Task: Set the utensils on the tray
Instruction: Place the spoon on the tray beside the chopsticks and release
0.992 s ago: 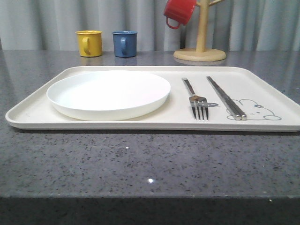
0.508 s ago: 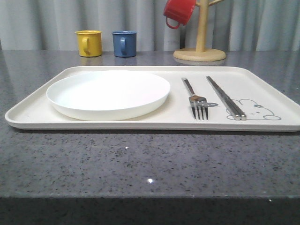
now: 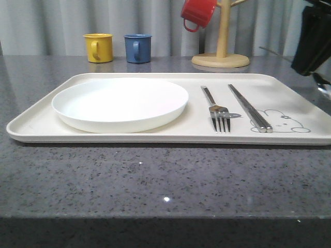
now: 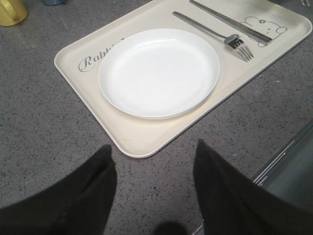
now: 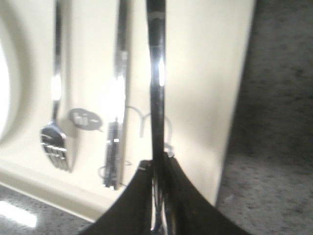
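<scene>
The cream tray (image 3: pixel 289 93) lies across the grey table. On it rest a white plate (image 3: pixel 120 102), a steel fork (image 3: pixel 217 111) and a chopstick pair (image 3: pixel 249 107). My right gripper (image 3: pixel 310 71) hangs above the tray's right end, shut on a shiny spoon (image 3: pixel 324 86). From the right wrist, the spoon's handle (image 5: pixel 157 73) runs out from the gripper (image 5: pixel 159 164) over the tray (image 5: pixel 205 73), beside the chopsticks (image 5: pixel 117 98) and fork (image 5: pixel 55 98). My left gripper (image 4: pixel 152 149) is open and holds nothing, over bare table just off a tray corner (image 4: pixel 146 137), short of the plate (image 4: pixel 159 71).
A yellow mug (image 3: pixel 98 47) and a blue mug (image 3: pixel 137 48) stand behind the tray. A red mug (image 3: pixel 198 12) hangs on a wooden mug tree (image 3: pixel 221 57) at the back right. Grey table stretches in front of the tray to the front edge (image 3: pixel 165 217).
My right gripper has come into the front view at the upper right, carrying the spoon. The tray, plate, fork and chopsticks have not moved.
</scene>
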`<state>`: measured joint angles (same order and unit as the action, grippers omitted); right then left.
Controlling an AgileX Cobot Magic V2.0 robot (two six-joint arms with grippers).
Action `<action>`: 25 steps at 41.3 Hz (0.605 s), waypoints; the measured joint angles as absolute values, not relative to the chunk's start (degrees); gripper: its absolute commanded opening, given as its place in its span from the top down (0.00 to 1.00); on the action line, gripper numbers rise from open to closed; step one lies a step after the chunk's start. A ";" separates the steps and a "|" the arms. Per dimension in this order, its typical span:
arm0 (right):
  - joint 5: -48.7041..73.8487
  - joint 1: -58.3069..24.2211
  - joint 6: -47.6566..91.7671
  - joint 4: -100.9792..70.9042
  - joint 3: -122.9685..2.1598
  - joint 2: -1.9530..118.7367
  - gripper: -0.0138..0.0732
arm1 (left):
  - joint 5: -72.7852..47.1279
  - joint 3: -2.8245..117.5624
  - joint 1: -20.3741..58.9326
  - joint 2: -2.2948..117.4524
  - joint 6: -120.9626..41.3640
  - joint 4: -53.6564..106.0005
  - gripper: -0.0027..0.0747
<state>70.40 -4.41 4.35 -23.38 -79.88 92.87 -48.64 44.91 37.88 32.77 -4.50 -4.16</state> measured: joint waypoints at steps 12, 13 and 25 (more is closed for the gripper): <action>69.28 -5.59 2.30 -24.15 -79.88 97.76 0.81 | -48.64 44.91 37.88 32.77 -4.50 -4.16 0.51; 69.16 -5.59 1.55 -23.60 -79.88 98.11 0.81 | -48.64 44.91 37.88 32.77 -4.50 -4.16 0.51; 67.78 -5.59 -3.07 -19.40 -79.88 98.53 0.81 | -48.64 44.91 37.88 32.77 -4.50 -4.16 0.51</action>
